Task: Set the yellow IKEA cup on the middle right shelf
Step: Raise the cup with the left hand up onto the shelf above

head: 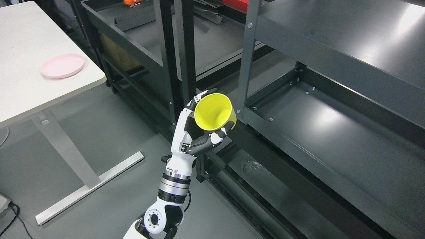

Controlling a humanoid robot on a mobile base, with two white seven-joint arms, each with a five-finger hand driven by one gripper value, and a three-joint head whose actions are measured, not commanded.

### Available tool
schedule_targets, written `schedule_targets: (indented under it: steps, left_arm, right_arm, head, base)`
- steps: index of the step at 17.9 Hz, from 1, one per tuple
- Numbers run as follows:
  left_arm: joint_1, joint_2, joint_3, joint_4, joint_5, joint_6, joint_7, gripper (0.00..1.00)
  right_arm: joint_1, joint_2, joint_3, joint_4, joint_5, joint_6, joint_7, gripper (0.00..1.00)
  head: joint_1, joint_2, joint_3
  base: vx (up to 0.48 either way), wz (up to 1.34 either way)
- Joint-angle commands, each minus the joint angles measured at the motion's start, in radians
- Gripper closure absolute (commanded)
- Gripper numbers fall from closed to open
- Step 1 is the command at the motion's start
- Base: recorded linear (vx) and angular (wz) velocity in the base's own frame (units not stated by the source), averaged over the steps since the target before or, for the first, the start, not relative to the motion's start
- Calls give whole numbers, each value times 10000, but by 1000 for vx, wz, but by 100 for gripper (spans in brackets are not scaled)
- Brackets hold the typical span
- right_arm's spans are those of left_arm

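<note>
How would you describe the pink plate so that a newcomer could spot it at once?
Start at the white table in the picture's upper left. The pink plate lies flat near its right edge. It is the only thing on the table in view, pale pink and round.

Cup (215,112), yellow, plain: I'm holding it tilted, mouth facing camera, just beside the shelf (332,139) corner.

Lab or workshop, dark metal shelving (332,66), grey floor (109,132), white desk (20,66)
</note>
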Motion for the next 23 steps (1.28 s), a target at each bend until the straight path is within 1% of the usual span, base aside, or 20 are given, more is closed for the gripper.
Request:
schedule_targets:
  steps: [1,3,6,10,13,15,18,20,23]
  left_arm:
    - [-614,174,-1548,-384,-15,-265,-14,98]
    - [-629,174,-1826,-614,-61,-449,-90,98]
    - [-920,174,-1827,-891,-92,-878,-121,98]
    - [-1930,174,-1964,-1045,-92,-1629,-121,98]
    - [-2744,174,-2225,-1045,-92,-1922,-121,99]
    - [-3311,174,-2211,-1030,-92,-1862,-76,99]
    - [-4049,174,-2164,-923,-16,-1418,123,100]
    - [-4798,174,-2119,-724,198,-1141,719,100]
    - [-5934,174,-1660,-616,826,-192,1182,100]
  right_arm:
    - [137,-175,169,0,-245,7,3,1]
    - [137,-175,169,0,-245,7,3,1]
    - [137,-175,169,0,-245,7,3,1]
    - [137,-175,169,0,-245,7,3,1]
    - [137,-175,169,0,-245,7,3,1]
    - [137,-175,169,0,-245,7,3,1]
    - [137,-175,169,0,-245,7,3,1]
    - [137,-175,169,0,-245,7,3,1]
    - [137,-175,169,0,-245,7,3,1]
  head:
    - [0,0,0]
    - [0,0,0]
    - [0,-2,0]
    - [0,-2,0]
    - [0,-2,0]
    - [0,-2,0]
    - [0,-2,0]
    - [0,-2,0]
    - [0,-2,0]
  base:
    - [-43,-332]
    - [-40,-335]
    - [-22,-303]
    - [9,-73]
    - [13,-13]
    - [12,-79]
    - [33,-205]
    - [52,-314]
    - [66,-388]
